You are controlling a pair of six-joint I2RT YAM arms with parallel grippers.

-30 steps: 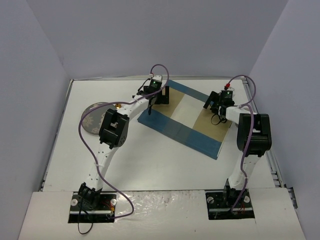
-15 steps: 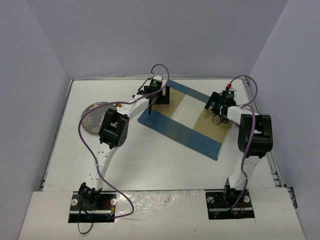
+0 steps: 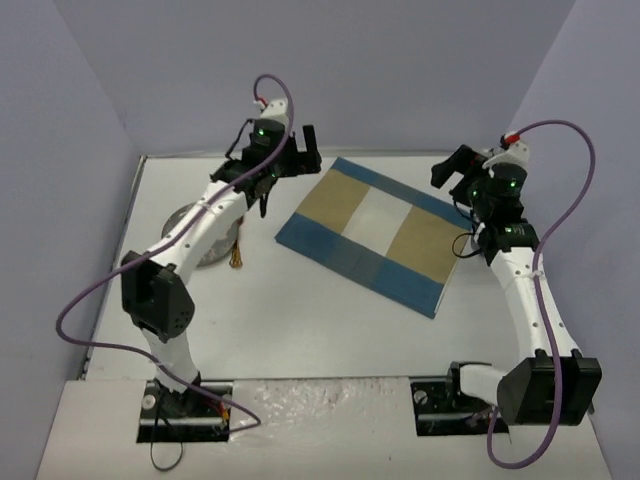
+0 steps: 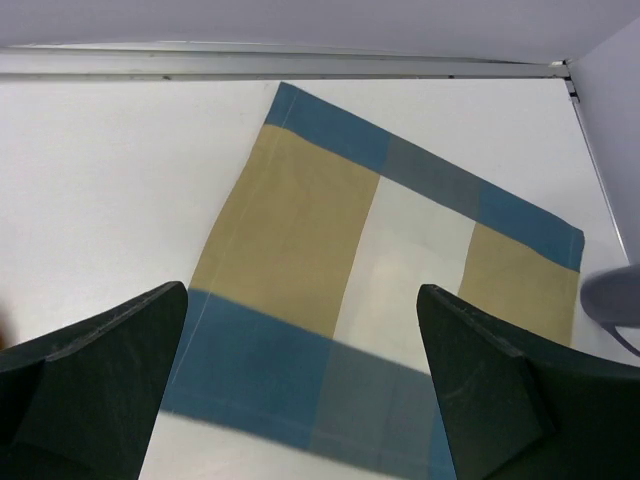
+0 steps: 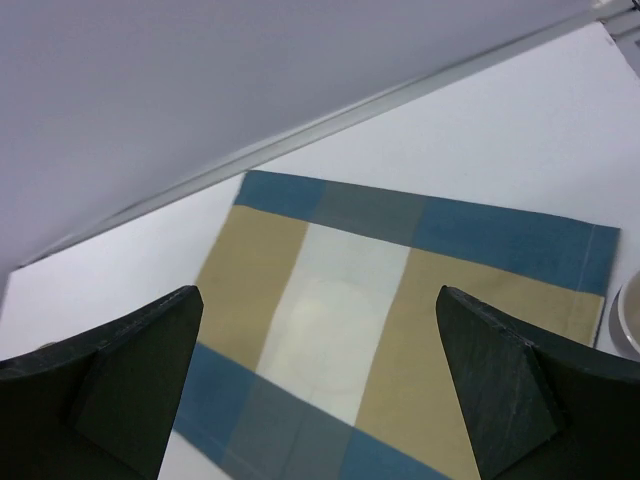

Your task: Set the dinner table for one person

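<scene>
The white dinner table (image 3: pixel 300 320) carries a blue-and-tan striped placemat (image 3: pixel 370 235), lying flat and turned at an angle in the middle-back. My left gripper (image 3: pixel 295 152) hangs in the air past the placemat's far left corner, open and empty. My right gripper (image 3: pixel 450 170) hangs above the placemat's far right side, open and empty. In the left wrist view the placemat (image 4: pixel 370 260) lies below my open gripper (image 4: pixel 300 400). In the right wrist view the placemat (image 5: pixel 380 290) lies below my open gripper (image 5: pixel 320 390).
A patterned grey plate (image 3: pixel 190 235) sits at the left, partly hidden under my left arm, with a small gold utensil (image 3: pixel 237 255) beside it. A pale rounded rim (image 5: pixel 630 320) shows just past the placemat's right edge. Walls close the table's back and sides.
Both grippers have lifted off the placemat: the left went up and to the left, the right up and to the right. The placemat stays flat. The gold utensil is uncovered.
</scene>
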